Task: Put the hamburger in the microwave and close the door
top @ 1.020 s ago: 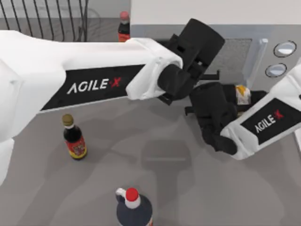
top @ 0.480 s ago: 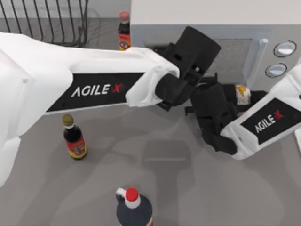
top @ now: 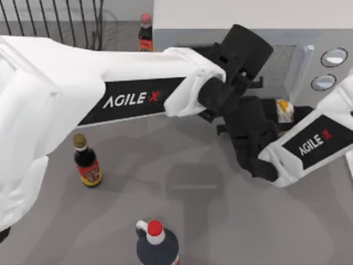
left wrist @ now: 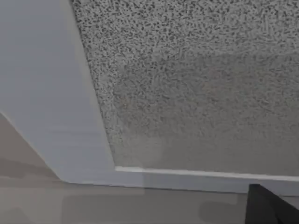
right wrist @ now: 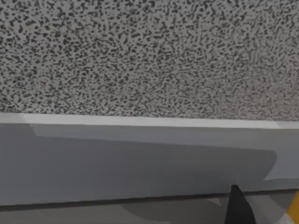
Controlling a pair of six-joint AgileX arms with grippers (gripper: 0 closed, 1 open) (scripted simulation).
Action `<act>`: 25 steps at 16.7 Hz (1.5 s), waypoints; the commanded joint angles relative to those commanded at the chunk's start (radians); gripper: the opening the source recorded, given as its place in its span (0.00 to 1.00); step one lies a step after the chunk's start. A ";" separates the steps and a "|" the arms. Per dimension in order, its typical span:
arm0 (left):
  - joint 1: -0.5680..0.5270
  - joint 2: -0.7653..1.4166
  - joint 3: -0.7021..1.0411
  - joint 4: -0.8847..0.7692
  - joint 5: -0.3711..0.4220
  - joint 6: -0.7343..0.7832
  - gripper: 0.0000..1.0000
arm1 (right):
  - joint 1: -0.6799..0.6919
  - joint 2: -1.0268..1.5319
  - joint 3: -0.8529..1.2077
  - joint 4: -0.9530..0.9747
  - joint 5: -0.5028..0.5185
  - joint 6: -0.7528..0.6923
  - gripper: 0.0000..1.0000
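- Whitish-tan hamburger [top: 284, 111] w/ its yellow-orange patch sat low in front of the microwave [top: 231, 22], right at the foot of the door [top: 278, 61], just below the vertical white bar handle [top: 299, 70].
- You had the right gripper [top: 276, 113] around it: black fingers either side of the burger, clamped on it as far as the top view showed. A sliver of orange [right wrist: 295, 210] also sat at the edge of the right wrist view, next to a dark fingertip [right wrist: 238, 207].
- Door was flat against the box, speckled grey window [left wrist: 201, 84] facing out; both wrist cams looked straight at that window and the pale frame [right wrist: 140, 158] under it.
- Your left gripper [top: 255, 83] was up against the window, just left of the handle and just above the right gripper; couldn't tell if its fingers were apart or together. One dark finger [left wrist: 268, 207] poked into the corner of the left wrist view.
- Two round knobs [top: 329, 69] sat right of the handle.
- Farther out on the grey table [top: 231, 221]: a dark sauce bottle w/ tan cap [top: 86, 162] at left, a dark bottle w/ red cap [top: 156, 243] at the near edge, a red-capped bottle [top: 145, 32] beside the microwave's left side, and a black wire rack [top: 55, 25] at far left.
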 joint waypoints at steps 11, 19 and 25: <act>-0.127 0.209 0.375 -0.204 -0.033 -0.091 0.00 | 0.000 0.000 0.000 0.000 0.000 0.000 1.00; -0.097 0.206 0.431 -0.240 -0.050 -0.093 0.00 | 0.000 0.000 0.000 0.000 0.000 0.000 1.00; -0.060 0.364 0.705 -0.335 -0.045 -0.053 0.00 | 0.000 0.000 0.000 0.000 0.000 0.000 1.00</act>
